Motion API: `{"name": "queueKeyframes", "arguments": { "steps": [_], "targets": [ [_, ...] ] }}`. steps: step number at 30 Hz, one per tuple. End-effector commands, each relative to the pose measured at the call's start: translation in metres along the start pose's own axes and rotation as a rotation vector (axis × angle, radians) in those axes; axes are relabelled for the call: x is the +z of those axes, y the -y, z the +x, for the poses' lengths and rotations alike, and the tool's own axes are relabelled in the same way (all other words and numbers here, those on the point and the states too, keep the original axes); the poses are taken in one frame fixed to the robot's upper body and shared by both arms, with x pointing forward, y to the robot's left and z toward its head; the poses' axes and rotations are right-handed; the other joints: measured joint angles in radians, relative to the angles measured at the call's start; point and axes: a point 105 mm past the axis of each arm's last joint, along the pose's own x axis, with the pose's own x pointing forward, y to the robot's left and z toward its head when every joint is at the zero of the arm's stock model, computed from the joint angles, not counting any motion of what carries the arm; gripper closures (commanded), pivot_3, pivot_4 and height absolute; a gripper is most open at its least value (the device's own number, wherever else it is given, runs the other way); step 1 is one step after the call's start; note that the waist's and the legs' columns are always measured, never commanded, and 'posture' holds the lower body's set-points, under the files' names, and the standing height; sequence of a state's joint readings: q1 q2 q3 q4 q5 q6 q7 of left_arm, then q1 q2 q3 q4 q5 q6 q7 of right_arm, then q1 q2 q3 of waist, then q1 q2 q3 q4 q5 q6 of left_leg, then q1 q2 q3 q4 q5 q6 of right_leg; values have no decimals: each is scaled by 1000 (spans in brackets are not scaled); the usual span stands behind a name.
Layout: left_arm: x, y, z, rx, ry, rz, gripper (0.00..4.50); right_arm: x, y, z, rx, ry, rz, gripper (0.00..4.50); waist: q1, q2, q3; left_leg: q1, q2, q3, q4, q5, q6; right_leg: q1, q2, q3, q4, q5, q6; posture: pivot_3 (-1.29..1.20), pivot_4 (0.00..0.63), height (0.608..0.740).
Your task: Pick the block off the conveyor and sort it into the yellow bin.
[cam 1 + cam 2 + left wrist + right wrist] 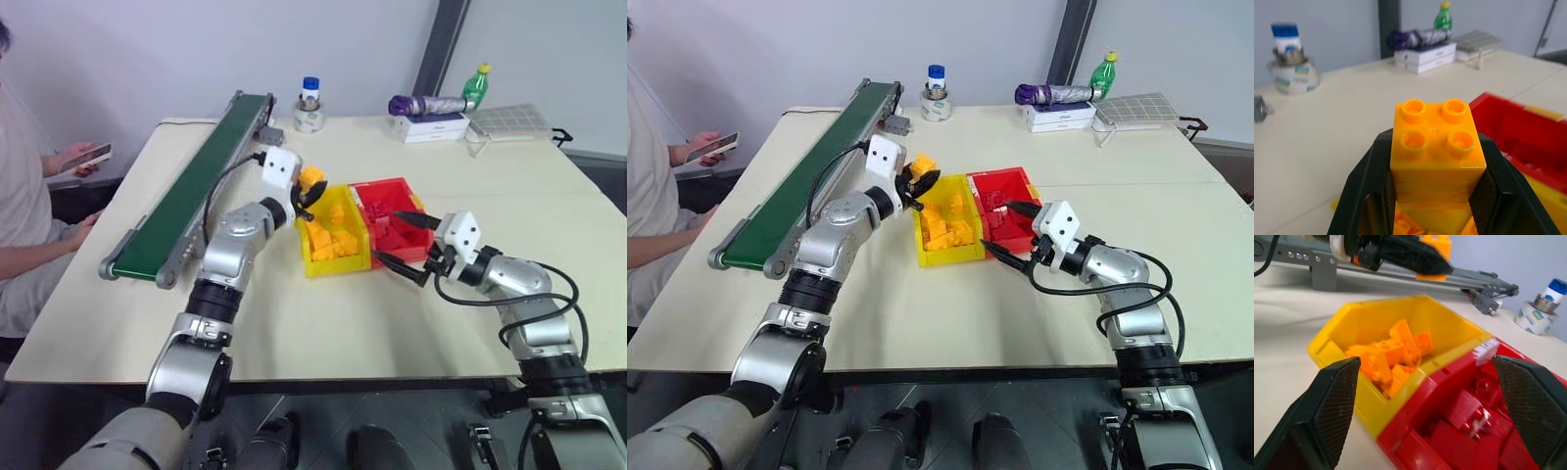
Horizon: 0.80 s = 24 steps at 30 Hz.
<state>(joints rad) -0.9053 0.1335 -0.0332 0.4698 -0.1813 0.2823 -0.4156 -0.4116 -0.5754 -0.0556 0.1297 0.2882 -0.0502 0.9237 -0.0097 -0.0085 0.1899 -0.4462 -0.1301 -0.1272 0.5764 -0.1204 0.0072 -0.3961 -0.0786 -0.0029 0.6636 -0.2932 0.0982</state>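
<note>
My left gripper (pixel 309 188) is shut on the yellow-orange block (pixel 1437 142), studs up, holding it in the air by the far left corner of the yellow bin (pixel 333 262). That bin holds several yellow-orange blocks. The red bin (pixel 390 187) with red blocks is joined to its right side. The conveyor (pixel 191 186), with its dark green belt bare, runs along the table's left side behind my left arm. My right gripper (pixel 387 236) stands open and empty just in front of the red bin, pointing toward both bins (pixel 1400 396).
A person sits at the table's left edge holding a phone (pixel 86 157). At the back stand a blue-capped jar (pixel 310 106), a purple umbrella on a white box (pixel 429 116), a green bottle (pixel 476 86) and a white grid tray (pixel 509 121).
</note>
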Motion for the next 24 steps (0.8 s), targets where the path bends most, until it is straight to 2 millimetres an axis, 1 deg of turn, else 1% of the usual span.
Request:
{"name": "queueKeyframes", "arguments": {
  "steps": [1,3,5,6,8,10,13,14,16,18,20,23,24],
  "targets": [
    [24,3,6,-13,77,32,2102,15,5,-5,-26,35,-51,0,0,0,0,0,0,0,0,0,0,0,0,0,0,0,0,0,150,740],
    [24,8,6,-48,89,-3,1237,15,5,-5,-30,34,-51,0,0,0,0,0,0,0,0,0,0,0,0,0,0,0,0,0,150,740],
    [24,9,6,-52,90,18,192,15,4,-5,-31,36,-50,0,-1,0,0,0,0,0,0,0,0,0,0,0,0,0,0,0,150,740],
    [26,8,4,-48,98,20,36,15,4,-5,-32,36,-50,0,-1,0,0,0,0,0,0,0,0,0,0,0,0,0,0,0,150,740],
    [35,5,-1,-42,139,51,36,15,4,-4,-34,38,-49,0,-2,0,0,0,0,0,0,0,0,0,0,0,0,0,0,0,150,740],
    [44,-4,-11,-15,165,79,36,15,4,-4,-35,39,-49,0,-3,0,0,0,0,0,0,0,0,0,0,0,0,0,0,0,150,740],
    [61,-20,-41,-1,223,48,36,15,4,-5,-34,41,-46,0,-8,0,0,0,0,0,0,0,0,-1,0,0,0,0,0,0,150,740],
    [61,-28,-58,-3,224,72,36,14,4,-5,-30,38,-48,0,-10,0,0,0,0,0,0,0,0,-1,0,0,0,0,0,0,150,740],
    [50,-41,-88,2,165,153,36,14,4,-4,-23,39,-49,0,-14,1,-1,1,0,0,-1,0,0,-1,0,1,1,0,0,0,150,740],
    [44,-47,-116,-9,119,212,36,14,7,-3,-21,39,-50,0,-15,2,-1,2,1,1,-2,0,0,-1,1,2,1,0,-1,0,150,740],
    [44,-50,-137,-12,102,251,36,14,9,-3,-15,36,-53,0,-4,1,0,2,1,1,-2,-1,-1,-1,1,2,1,0,-1,0,150,740],
    [50,-56,-164,-1,91,222,36,14,10,-3,-2,34,-56,0,16,1,0,2,1,-1,-1,-1,-2,-3,1,1,-1,-3,-5,0,150,740],
    [48,-62,-175,20,72,202,36,14,10,-2,-2,38,-53,0,20,1,0,1,1,-1,0,-2,-2,-2,0,1,-2,-3,-6,0,150,740]
  ]
}}
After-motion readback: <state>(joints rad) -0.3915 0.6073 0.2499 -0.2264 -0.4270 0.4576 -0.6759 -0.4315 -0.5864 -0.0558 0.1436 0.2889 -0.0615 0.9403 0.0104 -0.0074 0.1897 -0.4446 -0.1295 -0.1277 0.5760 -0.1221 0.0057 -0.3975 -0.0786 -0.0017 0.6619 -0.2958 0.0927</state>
